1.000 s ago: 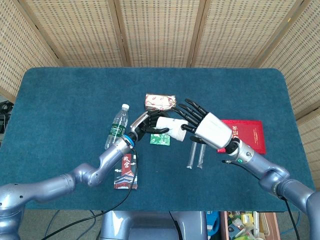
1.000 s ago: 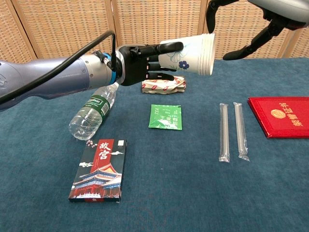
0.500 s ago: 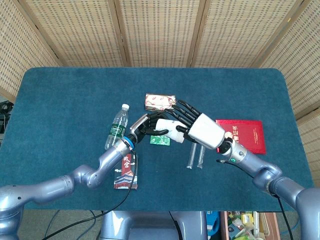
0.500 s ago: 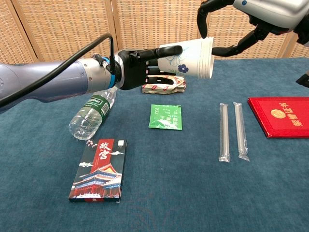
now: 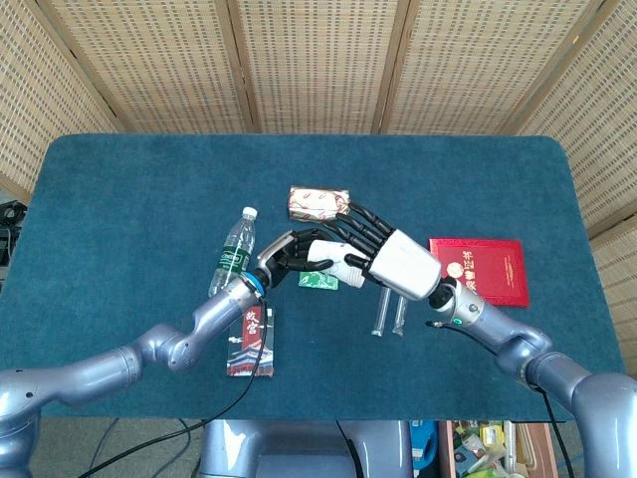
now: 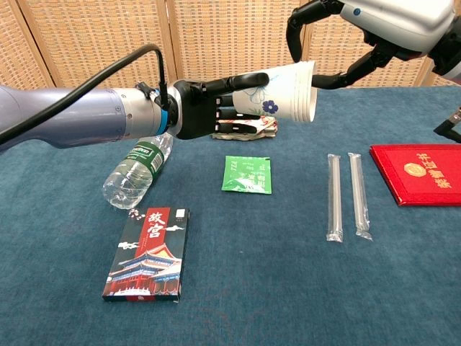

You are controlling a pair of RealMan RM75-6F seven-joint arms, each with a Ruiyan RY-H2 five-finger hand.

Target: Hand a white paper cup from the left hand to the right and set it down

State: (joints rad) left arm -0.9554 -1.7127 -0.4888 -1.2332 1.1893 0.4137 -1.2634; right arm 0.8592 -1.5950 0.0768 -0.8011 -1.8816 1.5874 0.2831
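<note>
The white paper cup [image 6: 287, 90], printed with a blue flower, lies on its side in the air above the table, its mouth towards my right. My left hand [image 6: 205, 108] grips it around the base end. My right hand [image 6: 374, 29] is at the mouth end with its fingers spread. Its fingers [image 6: 299, 21] curl over the rim and its thumb reaches in beside the rim from the right; I cannot tell whether any of them touch it. From the head view the cup [image 5: 333, 251] shows between my left hand [image 5: 289, 254] and my right hand [image 5: 398, 261], partly hidden by fingers.
On the blue table: a water bottle [image 6: 137, 169] lying at the left, a dark box with a palace print [image 6: 148, 254], a green sachet [image 6: 248, 174], a wrapped snack [image 5: 317, 202] behind the cup, two clear straws [image 6: 346, 194], and a red booklet [image 6: 418, 173] at the right.
My right hand has moved left, from apart from the cup to bracketing its rim with spread fingers. My left hand has kept its hold and shifted slightly left.
</note>
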